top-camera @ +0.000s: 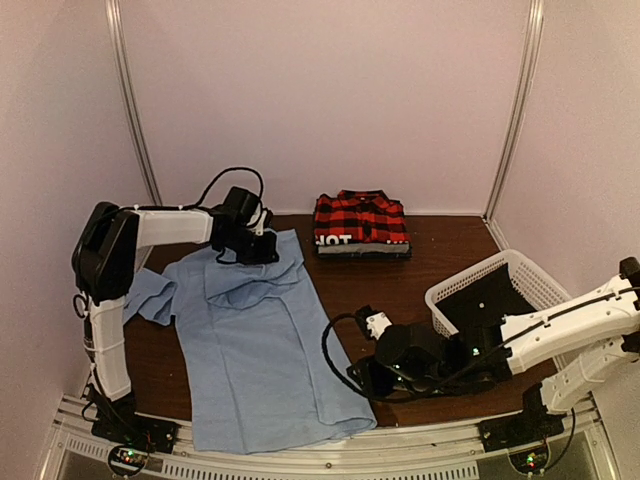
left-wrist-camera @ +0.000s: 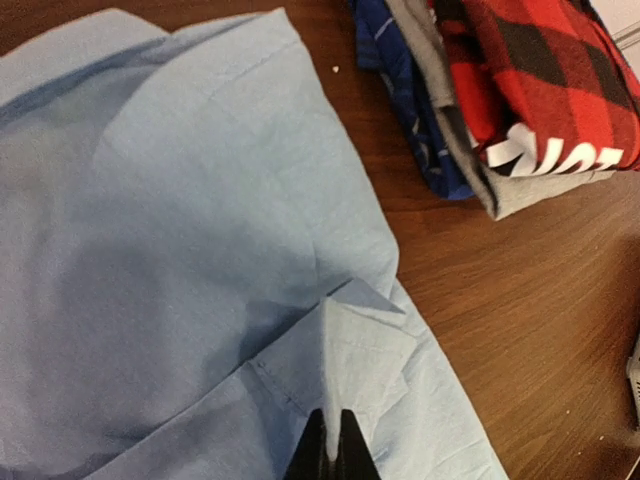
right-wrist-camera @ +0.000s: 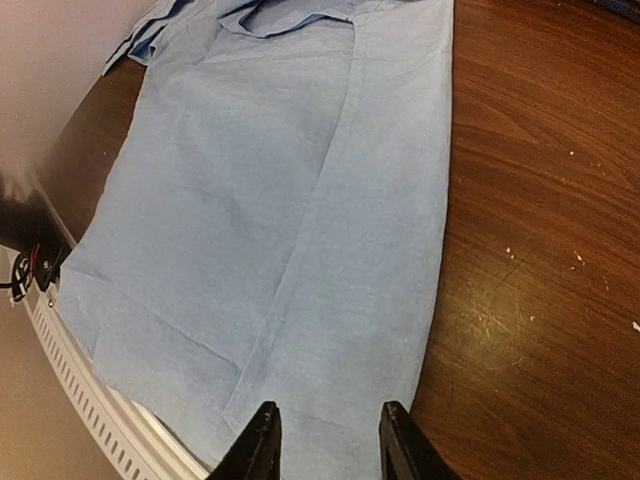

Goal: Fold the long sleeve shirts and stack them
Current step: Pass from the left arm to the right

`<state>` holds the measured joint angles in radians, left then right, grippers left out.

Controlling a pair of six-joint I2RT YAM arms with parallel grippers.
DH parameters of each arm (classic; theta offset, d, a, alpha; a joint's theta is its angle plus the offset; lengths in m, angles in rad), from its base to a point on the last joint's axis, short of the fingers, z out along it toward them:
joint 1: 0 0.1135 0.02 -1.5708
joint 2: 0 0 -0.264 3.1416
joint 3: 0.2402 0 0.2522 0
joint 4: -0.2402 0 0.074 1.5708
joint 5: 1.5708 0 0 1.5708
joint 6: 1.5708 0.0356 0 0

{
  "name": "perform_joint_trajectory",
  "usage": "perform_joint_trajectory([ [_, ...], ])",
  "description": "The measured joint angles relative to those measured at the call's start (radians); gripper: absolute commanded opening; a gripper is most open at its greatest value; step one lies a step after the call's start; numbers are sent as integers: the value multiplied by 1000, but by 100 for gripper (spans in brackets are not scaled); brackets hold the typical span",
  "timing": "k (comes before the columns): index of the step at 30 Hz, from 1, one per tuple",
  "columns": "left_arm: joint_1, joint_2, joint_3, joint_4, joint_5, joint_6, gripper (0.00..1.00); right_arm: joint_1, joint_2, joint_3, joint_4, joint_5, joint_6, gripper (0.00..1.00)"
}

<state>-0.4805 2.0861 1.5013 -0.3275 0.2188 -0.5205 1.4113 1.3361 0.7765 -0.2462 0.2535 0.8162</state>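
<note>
**A:** While the plain light blue cloth shirt [top-camera: 262, 350] is lying spread on the dark brown wooden worktop [top-camera: 450, 250], which way is its long axis running?

**B:** It is running from the hem at the near edge away to the collar end at the far left.

**A:** Which arm is sitting nearer which end?

**B:** The left arm's fingers [left-wrist-camera: 320, 455] are pressing together on a raised peak of the blue cloth at the far end. The right arm's fingers [right-wrist-camera: 258, 445] are standing spread and gripping nothing. They are hovering just over the hem's right corner, with the rest of the shirt lying ahead of them and to their left.

**A:** And the folded red-and-black plaid shirt [top-camera: 360, 218]?

**B:** It is resting on top of a small pile of folded garments [left-wrist-camera: 440, 150] at the far edge, just beyond the blue shirt's far right corner and apart from it. I am judging that the coming fold is depending on the right fingers closing on that hem corner, since the far end is already being held.
</note>
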Motion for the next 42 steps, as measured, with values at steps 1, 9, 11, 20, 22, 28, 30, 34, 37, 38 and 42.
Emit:
perform_joint_trajectory([
  [1, 1, -19, 1, -4, -5, 2, 0, -19, 26, 8, 18, -12, -11, 33],
  [9, 24, -237, -5, -76, -170, -4, 0, -66, 263, 79, 104, -124, -70, 31],
  [11, 63, -319, -22, -84, -221, -11, 0, -66, 288, 76, 113, -150, -71, 31],
  [20, 349, -567, -190, -80, -309, -51, 0, -63, 332, 42, 183, -259, -53, 31],
  [22, 347, -576, -214, -88, -309, -51, 0, -56, 336, 34, 186, -277, -50, 31],
  [28, 331, -673, -309, -101, -309, -70, 0, -29, 338, 33, 184, -298, -49, 31],
  [30, 331, -734, -336, -97, -303, -78, 0, -24, 338, 31, 183, -302, -49, 32],
  [34, 331, -850, -397, -47, -204, -77, 0, -24, 329, 30, 174, -300, -48, 32],
  [37, 322, -904, -462, 19, -52, -72, 0, -28, 294, 31, 153, -276, -45, 32],
  [38, 311, -909, -478, 37, -2, -68, 0, -29, 276, 31, 142, -264, -45, 33],
  [42, 181, -900, -515, 104, 203, -13, 0, -57, 190, 37, 129, -206, -43, 34],
])
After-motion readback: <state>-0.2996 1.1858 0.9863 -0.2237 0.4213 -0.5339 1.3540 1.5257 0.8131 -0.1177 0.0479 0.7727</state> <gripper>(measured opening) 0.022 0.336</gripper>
